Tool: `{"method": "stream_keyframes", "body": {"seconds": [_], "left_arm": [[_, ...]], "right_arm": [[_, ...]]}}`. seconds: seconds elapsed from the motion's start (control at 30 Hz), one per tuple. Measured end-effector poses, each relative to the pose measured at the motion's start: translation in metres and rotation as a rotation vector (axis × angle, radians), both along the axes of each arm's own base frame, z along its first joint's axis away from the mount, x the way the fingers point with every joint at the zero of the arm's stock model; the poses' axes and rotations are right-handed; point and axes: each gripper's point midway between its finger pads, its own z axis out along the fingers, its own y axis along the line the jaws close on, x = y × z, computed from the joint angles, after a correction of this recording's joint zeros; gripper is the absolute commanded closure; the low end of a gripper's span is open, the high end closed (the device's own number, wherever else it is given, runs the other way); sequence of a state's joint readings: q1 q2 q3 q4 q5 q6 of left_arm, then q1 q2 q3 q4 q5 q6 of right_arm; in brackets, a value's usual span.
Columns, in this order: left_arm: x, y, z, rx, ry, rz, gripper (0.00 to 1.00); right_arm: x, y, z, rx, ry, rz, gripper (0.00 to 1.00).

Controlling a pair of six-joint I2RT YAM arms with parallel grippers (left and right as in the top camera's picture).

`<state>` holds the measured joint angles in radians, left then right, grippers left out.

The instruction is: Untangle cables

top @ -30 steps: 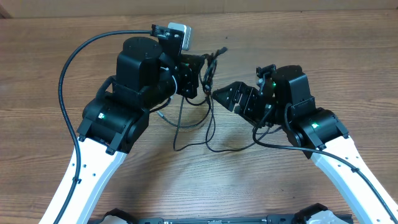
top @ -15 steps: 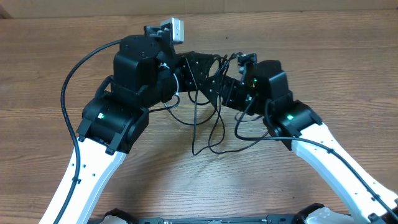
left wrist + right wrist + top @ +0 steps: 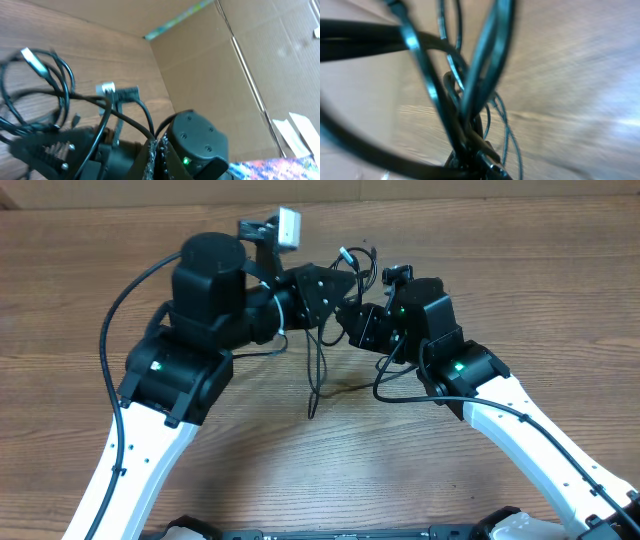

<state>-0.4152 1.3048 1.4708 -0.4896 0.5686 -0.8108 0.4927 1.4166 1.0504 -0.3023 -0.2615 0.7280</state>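
Overhead, the cables (image 3: 318,370) hang as a loose black bundle over the middle of the tabletop (image 3: 520,270), somewhat toward its far edge, strung up between the two arms with long loops trailing down to the wood. The left gripper (image 3: 335,288) is closed on the upper part of the bundle and carries most of it. The right gripper (image 3: 352,320) sits just beside it with its jaws also closed. Its wrist view is badly blurred, but strands converge right at the fingertips, so it appears to be pinching one or more of them. One plug (image 3: 346,253) with a silvery tip sticks up above the two grippers, and the left wrist view shows it at the end of a curl of cord. These cords look very light, thin and limp. They should bend wherever they are pulled, sag under their own weight, and slide through a pinch rather than resist it, while the loops may snag on one another and tighten if drawn apart quickly. My judgement is that the best hold is on a single strand near a plug, where the thicker end stops it slipping, not on the middle of the clump. No container stands on the tabletop. The left wrist view shows cardboard panels beyond the far edge, but whether they form a box holding anything cannot be told.
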Motion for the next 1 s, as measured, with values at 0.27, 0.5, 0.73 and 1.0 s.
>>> {"method": "stream_keyframes", "body": {"seconds": [0.27,0.5,0.73,1.0], "left_arm": [[0.027,0.052,0.009,-0.038,-0.015,0.092,0.96],[0.046,0.097,0.01,-0.019,-0.049,0.196,0.96],[0.036,0.106,-0.022,0.099,0.008,0.17,0.52],[0.015,0.103,-0.063,0.219,0.084,0.057,0.0]], "right_arm": [[-0.029,-0.104,-0.076,-0.383,0.298,-0.28,0.96],[-0.032,-0.191,-0.089,-0.506,0.409,-0.51,0.96],[-0.023,-0.149,-0.081,-0.417,0.296,-0.175,0.96],[-0.04,-0.105,-0.034,-0.302,0.093,0.125,0.96]]}}
